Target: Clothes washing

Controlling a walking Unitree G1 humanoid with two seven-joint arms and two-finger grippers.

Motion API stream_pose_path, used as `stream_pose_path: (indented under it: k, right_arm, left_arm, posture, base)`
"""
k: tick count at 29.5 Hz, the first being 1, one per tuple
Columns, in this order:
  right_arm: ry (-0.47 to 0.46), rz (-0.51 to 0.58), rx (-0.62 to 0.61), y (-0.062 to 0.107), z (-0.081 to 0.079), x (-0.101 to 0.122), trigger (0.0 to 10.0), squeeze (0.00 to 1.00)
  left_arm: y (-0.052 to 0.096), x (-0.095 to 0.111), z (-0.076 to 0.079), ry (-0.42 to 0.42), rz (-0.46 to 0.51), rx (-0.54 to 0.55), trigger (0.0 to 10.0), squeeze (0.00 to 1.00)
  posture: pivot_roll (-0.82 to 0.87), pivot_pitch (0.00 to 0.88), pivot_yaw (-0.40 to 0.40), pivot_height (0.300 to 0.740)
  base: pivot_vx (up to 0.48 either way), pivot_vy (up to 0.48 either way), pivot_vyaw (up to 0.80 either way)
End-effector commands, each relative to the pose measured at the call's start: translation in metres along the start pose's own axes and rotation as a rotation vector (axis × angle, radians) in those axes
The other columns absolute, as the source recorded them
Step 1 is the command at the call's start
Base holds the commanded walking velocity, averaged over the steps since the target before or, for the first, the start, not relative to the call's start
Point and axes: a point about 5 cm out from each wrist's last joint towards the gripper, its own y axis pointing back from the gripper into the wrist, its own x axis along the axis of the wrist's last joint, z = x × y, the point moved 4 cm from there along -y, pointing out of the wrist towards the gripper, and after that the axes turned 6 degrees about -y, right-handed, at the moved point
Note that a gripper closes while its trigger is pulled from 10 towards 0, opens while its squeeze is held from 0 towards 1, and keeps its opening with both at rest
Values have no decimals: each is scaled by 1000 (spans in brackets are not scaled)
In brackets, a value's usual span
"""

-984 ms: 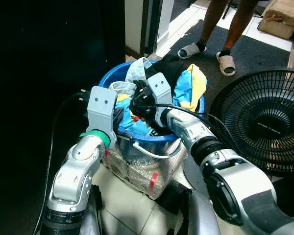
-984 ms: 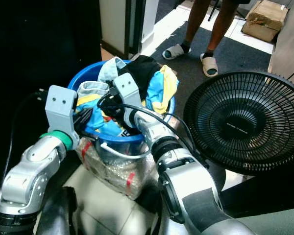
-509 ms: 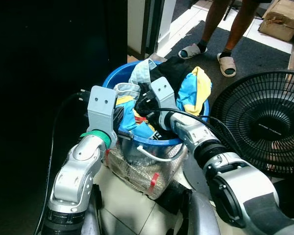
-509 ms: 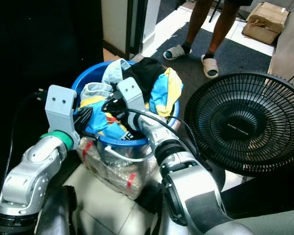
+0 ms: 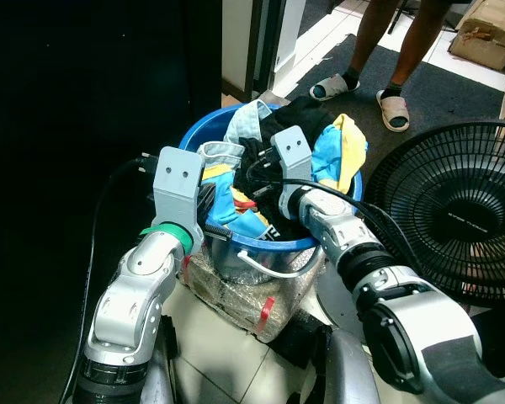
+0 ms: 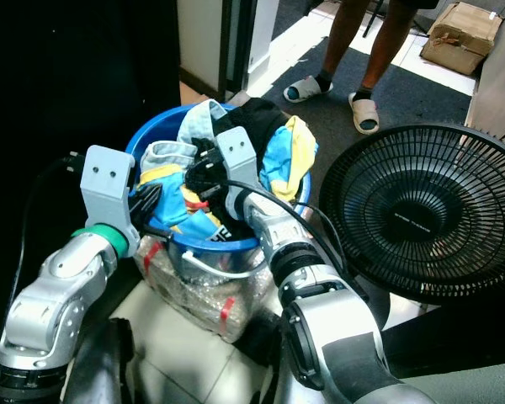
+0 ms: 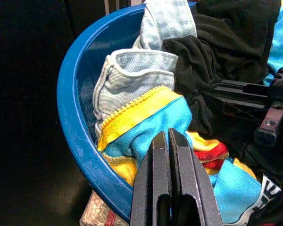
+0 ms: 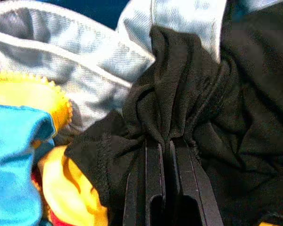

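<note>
- A round blue basin [image 5: 194,135] sits on a clear plastic-wrapped bundle with red tape [image 5: 236,290] on the tiled floor, heaped with clothes.
- The heap holds a pale blue denim piece [image 7: 132,70] with a stitched white hem, a black garment [image 8: 179,94] bunched into folds, and a bright turquoise and yellow garment [image 7: 151,117] with a yellow scalloped edge and a red stripe lower down.
- The right hand [image 8: 167,141] is in the middle of the pile, its fingers pressed together on a gathered fold of the black garment.
- The left hand [image 7: 168,136] is at the near rim of the basin, fingers closed flat against each other, tips above the turquoise cloth.
- A black fan [image 6: 429,210] stands just beside the basin on the robot's right.
- A person's legs in sandals [image 5: 391,105] stand on the dark mat beyond.
</note>
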Motion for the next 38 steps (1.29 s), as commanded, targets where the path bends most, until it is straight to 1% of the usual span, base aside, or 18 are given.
stream_pose_path:
  k: [1, 4, 5, 6, 7, 8, 10, 11, 12, 14, 16, 19, 24, 29, 32, 34, 35, 38]
  right_arm:
    - [-43, -3, -38, 7, 8, -16, 0, 0]
    - [-12, 174, -79, 11, 15, 16, 0, 0]
    - [-12, 174, -79, 11, 15, 16, 0, 0]
    - [7, 247, -98, 14, 18, 28, 4078, 0]
    - [31, 334, -125, 21, 21, 42, 10000, 0]
    - [31, 334, -125, 21, 21, 42, 10000, 0]
    - [66, 501, -196, 44, 29, 67, 10000, 0]
    - [66, 501, -196, 44, 29, 67, 10000, 0]
    - [73, 564, -222, 58, 30, 75, 10000, 0]
    - [73, 564, -222, 58, 30, 75, 10000, 0]
    - [83, 649, -272, 91, 32, 85, 10000, 0]
    - [100, 722, -343, 122, 36, 95, 10000, 0]
    - [101, 755, -407, 143, 44, 100, 10000, 0]
    - [56, 727, -430, 144, 46, 85, 10000, 0]
    - [-6, 606, -450, 131, 36, 37, 10000, 0]
    - [-6, 606, -450, 131, 36, 37, 10000, 0]
    - [-13, 566, -461, 127, 34, 24, 10000, 0]
    - [-12, 513, -472, 121, 34, 13, 10000, 0]
  left_arm:
    - [1, -9, 4, 0, -39, -17, 10000, 0]
    - [1, -9, 4, -2, -37, -13, 10000, 0]
    - [1, -9, 4, -2, -37, -13, 10000, 0]
    - [1, -9, 3, -3, -35, -11, 10000, 0]
    - [1, -8, 1, -4, -30, -7, 10000, 0]
    - [1, -8, 1, -4, -30, -7, 10000, 0]
    - [2, -5, -2, -3, -19, -1, 10000, 0]
    - [2, -5, -2, -3, -19, -1, 10000, 0]
    - [4, -3, -3, -2, -13, -1, 10000, 0]
    - [4, -3, -3, -2, -13, -1, 10000, 0]
    - [10, 3, -8, 1, 5, -2, 10000, 0]
    - [14, 10, -13, 4, 25, 3, 10000, 0]
    - [16, 18, -18, 14, 67, 2, 10000, 0]
    - [15, 20, -18, 32, 88, 2, 10000, 0]
    - [6, 30, -23, 58, 145, 13, 10000, 0]
    - [6, 30, -23, 58, 145, 13, 10000, 0]
    - [2, 33, -26, 56, 159, 21, 10000, 0]
    - [-2, 39, -30, 51, 175, 32, 10000, 0]
  posture:
    - [254, 281, -9, 480]
    - [257, 270, -9, 480]
    - [257, 270, -9, 480]
    - [257, 247, -9, 480]
    - [256, 230, -7, 480]
    - [256, 230, -7, 480]
    - [248, 210, -3, 480]
    - [248, 210, -3, 480]
    - [233, 184, 3, 480]
    - [233, 184, 3, 480]
    - [207, 143, 10, 480]
    - [196, 120, 15, 480]
    - [155, 63, 30, 480]
    - [147, 39, 33, 480]
    - [134, 0, 29, 480]
    - [134, 0, 29, 480]
    - [134, 0, 27, 485]
    - [136, 0, 24, 495]
  base:
    - [0, 0, 0]
    - [0, 0, 0]
    - [0, 0, 0]
    - [0, 0, 0]
    - [0, 0, 0]
    - [0, 0, 0]
    - [0, 0, 0]
    - [0, 0, 0]
    - [0, 0, 0]
    - [0, 0, 0]
    - [0, 0, 0]
    - [0, 0, 0]
    - [0, 0, 0]
    - [0, 0, 0]
    - [0, 0, 0]
    - [0, 0, 0]
    - [0, 0, 0]
    - [0, 0, 0]
